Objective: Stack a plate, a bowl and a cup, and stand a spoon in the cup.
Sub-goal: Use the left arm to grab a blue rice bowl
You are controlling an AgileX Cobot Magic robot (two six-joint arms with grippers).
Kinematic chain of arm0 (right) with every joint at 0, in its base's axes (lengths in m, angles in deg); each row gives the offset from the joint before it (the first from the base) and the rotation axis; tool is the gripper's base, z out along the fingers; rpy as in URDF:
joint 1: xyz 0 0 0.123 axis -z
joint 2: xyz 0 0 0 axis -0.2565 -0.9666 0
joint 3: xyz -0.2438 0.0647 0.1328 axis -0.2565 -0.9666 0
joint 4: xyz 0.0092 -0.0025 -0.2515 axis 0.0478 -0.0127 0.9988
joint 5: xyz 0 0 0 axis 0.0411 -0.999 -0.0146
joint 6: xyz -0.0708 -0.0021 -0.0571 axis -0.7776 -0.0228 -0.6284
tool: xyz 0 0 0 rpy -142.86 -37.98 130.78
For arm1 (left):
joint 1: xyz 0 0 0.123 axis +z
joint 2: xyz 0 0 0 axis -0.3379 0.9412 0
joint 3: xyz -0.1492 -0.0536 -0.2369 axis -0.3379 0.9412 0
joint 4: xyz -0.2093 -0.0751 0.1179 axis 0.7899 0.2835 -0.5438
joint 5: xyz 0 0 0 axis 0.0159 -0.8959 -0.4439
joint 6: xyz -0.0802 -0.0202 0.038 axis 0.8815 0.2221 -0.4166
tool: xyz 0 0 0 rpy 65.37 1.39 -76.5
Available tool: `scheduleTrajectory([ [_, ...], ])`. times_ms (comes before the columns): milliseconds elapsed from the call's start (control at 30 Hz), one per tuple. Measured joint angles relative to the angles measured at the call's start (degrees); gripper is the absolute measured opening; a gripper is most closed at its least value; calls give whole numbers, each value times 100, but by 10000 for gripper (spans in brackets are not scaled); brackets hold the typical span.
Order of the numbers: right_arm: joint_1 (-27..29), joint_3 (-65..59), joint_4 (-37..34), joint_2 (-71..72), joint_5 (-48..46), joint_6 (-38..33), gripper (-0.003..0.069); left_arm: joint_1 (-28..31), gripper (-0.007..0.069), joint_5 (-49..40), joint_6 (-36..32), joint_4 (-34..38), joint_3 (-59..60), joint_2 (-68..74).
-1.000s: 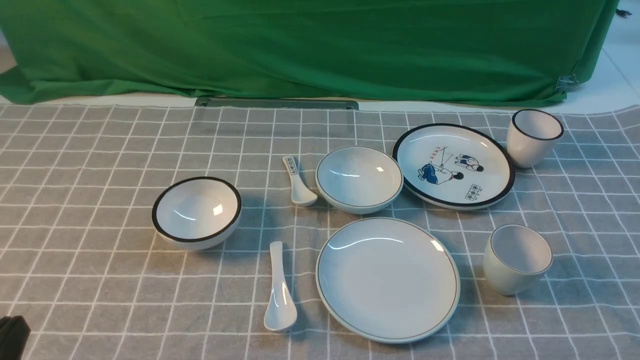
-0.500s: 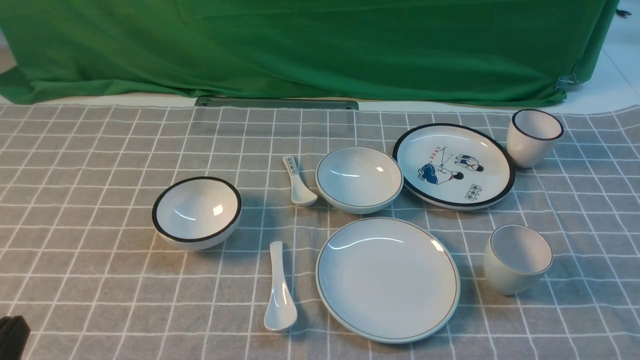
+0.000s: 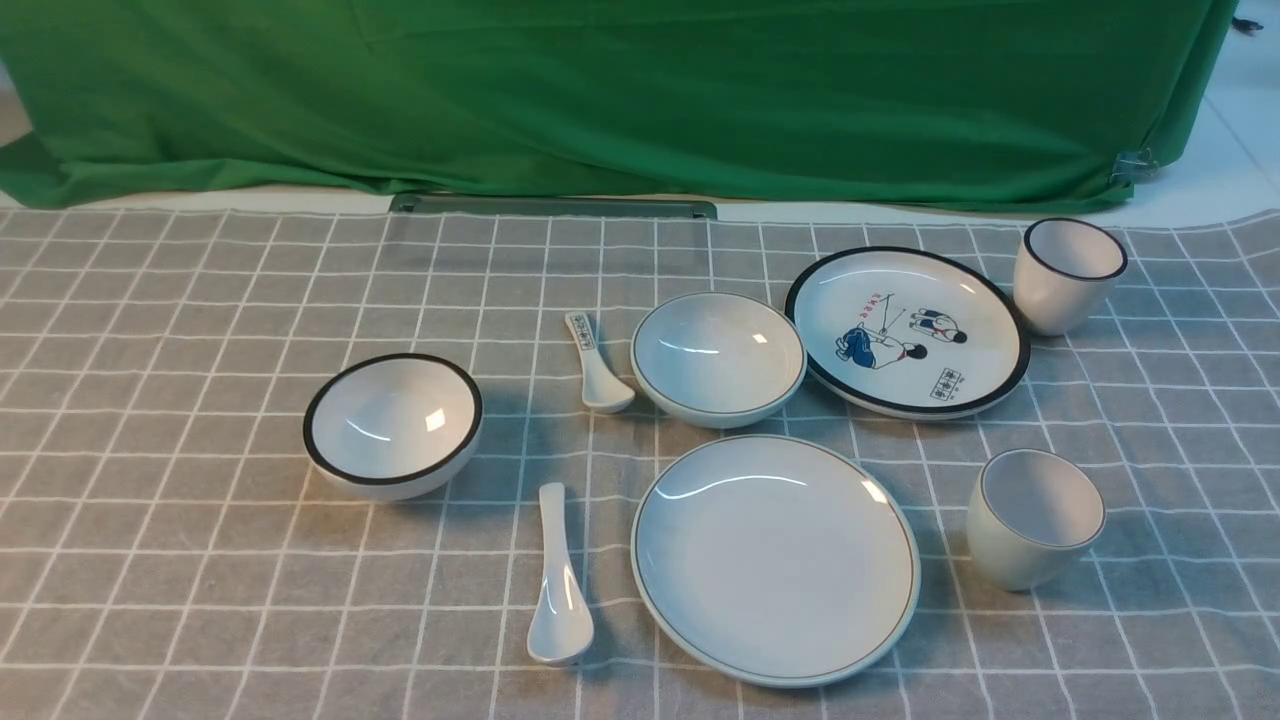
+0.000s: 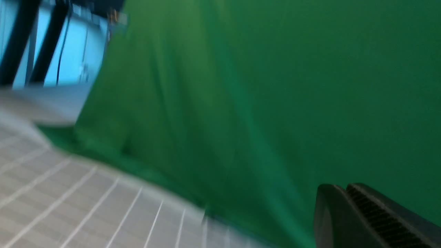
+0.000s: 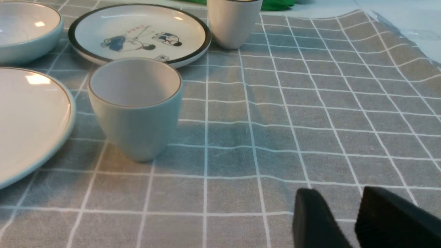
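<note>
The plain plate (image 3: 775, 558) lies at the front centre of the checked cloth. The pale bowl (image 3: 717, 355) sits just behind it, and the off-white cup (image 3: 1035, 517) stands to its right. The plain white spoon (image 3: 560, 590) lies to the plate's left, bowl end toward me. Neither gripper shows in the front view. In the right wrist view my right gripper (image 5: 339, 194) hovers low over bare cloth, jaws apart and empty, with the cup (image 5: 136, 106), plate (image 5: 27, 117) and bowl (image 5: 24, 29) ahead of it. My left gripper (image 4: 344, 189) is shut and empty, and faces the green backdrop in a blurred view.
A black-rimmed bowl (image 3: 393, 425) sits at the left and a small marked spoon (image 3: 595, 365) beside the pale bowl. A cartoon plate (image 3: 907, 330) and a bold-rimmed cup (image 3: 1068, 275) stand at the back right. A green curtain (image 3: 600, 90) closes the far side.
The dark part of my left arm at the bottom-left corner of the front view has gone out of the picture. The tableware has not moved.
</note>
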Motion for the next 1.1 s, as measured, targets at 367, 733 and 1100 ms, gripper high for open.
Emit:
scheduleTrajectory([
  [367,0,0,-711,0,2350,2920,242,-47,17,-2422,2411,-1078,-3086,1725],
  [733,-296,439,-576,9,1976,4075,196,-175,15,-7203,-1389,607,-6195,6623],
  [1100,-2334,4400,54,-2448,-3688,2182,23,-2263,1,-7159,-786,-912,-8256,9232],
])
